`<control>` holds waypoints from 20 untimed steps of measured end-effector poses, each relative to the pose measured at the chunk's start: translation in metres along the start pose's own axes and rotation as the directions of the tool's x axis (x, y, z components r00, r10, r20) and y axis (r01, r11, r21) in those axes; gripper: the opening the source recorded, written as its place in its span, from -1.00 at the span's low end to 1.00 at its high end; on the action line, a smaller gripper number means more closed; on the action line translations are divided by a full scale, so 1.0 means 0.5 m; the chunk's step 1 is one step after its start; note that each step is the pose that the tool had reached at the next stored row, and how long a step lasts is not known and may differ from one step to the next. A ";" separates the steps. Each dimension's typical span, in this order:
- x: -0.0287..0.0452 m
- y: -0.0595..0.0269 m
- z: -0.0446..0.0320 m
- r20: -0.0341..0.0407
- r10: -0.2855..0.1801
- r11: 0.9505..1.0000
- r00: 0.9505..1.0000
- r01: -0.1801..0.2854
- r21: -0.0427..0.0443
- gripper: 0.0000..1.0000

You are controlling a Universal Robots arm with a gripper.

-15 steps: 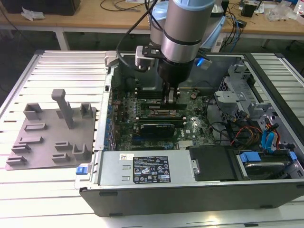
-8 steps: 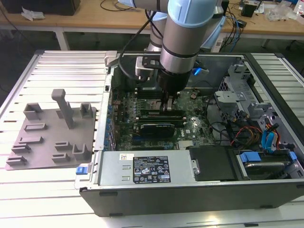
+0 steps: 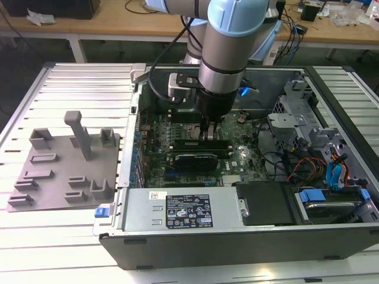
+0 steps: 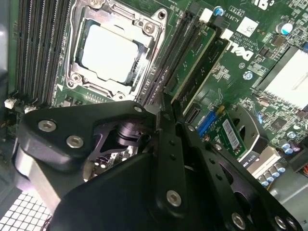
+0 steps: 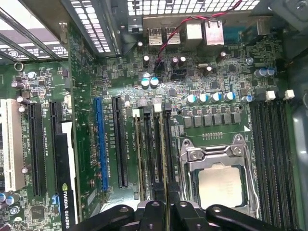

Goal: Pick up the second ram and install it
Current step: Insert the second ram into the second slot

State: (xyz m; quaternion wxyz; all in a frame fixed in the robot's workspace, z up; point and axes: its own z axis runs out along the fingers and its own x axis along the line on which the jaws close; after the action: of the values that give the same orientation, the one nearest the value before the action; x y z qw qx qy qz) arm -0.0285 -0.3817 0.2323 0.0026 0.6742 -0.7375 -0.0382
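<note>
**Where the gripper meets the ram slots**

As the arm reaches down into the open case (image 3: 118,228), its gripper (image 3: 207,131) stands over the green board (image 5: 211,77), just beside the socket (image 4: 108,50). The gripper is made of matte black metal links with round silver screw heads. Its two fingers (image 5: 155,211) are flat and narrow. They are pressed together on the thin upper edge of the ram (image 5: 165,159), near the middle of the stick.

The ram (image 4: 192,65) is a long, flat green stick. It stands on its edge in one of the dark slots between the socket and the black and blue card slots. Its long axis runs along the side of the socket, parallel to the neighbouring slots, toward the white latches at the far end. A second stick (image 5: 139,159) stands in a slot near it, also on edge.

The socket is a square shiny steel frame around a dull grey metal lid. The gripper's own body covers the near end of the ram in both wrist views, so I cannot tell how deep that end sits in its slot. In the exterior view the stick shows as a long dark bar just below the fingers. A grey plastic fixture (image 3: 59,171) lies on the ribbed table, well apart, at the exterior view's left.
</note>
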 end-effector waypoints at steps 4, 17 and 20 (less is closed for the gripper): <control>-0.005 0.001 0.005 -0.001 -0.002 1.000 1.000 0.002 0.000 -0.78; -0.003 0.001 0.012 -0.003 -0.003 1.000 1.000 0.003 0.000 -0.78; -0.003 -0.003 0.012 -0.003 -0.008 1.000 1.000 0.008 0.000 -0.78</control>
State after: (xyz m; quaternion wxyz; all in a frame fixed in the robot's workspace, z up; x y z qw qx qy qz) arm -0.0272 -0.3798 0.2262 0.0037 0.6773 -0.7347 -0.0371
